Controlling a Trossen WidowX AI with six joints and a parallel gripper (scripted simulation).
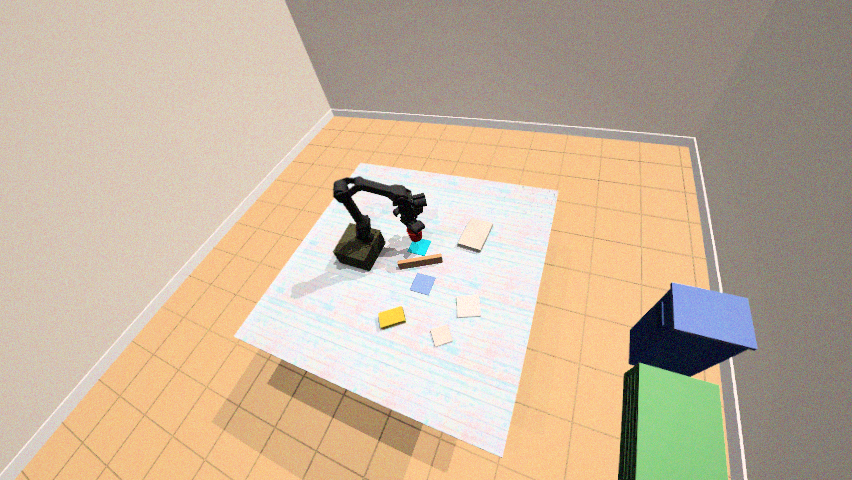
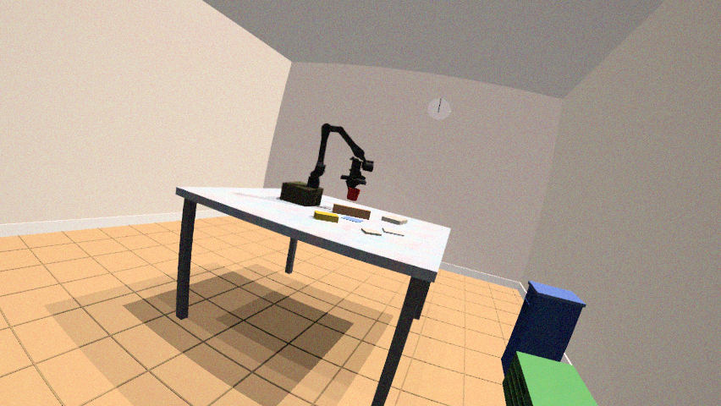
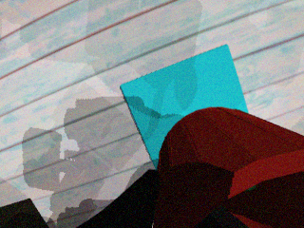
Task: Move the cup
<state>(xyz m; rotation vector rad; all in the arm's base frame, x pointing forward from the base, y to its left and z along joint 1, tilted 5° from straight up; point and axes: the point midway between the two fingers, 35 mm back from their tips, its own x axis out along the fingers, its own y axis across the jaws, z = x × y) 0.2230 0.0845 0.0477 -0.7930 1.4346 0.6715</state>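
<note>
My gripper (image 1: 414,227) (image 2: 353,187) is shut on the red cup (image 1: 411,233) (image 2: 352,193) (image 3: 216,171) and holds it in the air above the table. The cup hangs upright over the cyan pad (image 1: 420,247) (image 3: 184,95). A blue pad (image 1: 422,283) (image 2: 351,218) lies flat on the table, on the other side of a brown wooden bar (image 1: 419,261) (image 2: 350,211). The marbles inside the cup are hidden from view.
A yellow block (image 1: 391,317) (image 2: 326,216) and three pale flat tiles (image 1: 475,234) (image 1: 468,306) (image 1: 441,335) lie on the white table (image 1: 333,333) (image 2: 242,204). The arm's base (image 1: 358,247) (image 2: 300,193) stands left of the pads. Blue and green boxes (image 1: 691,327) (image 1: 676,426) stand on the floor at right.
</note>
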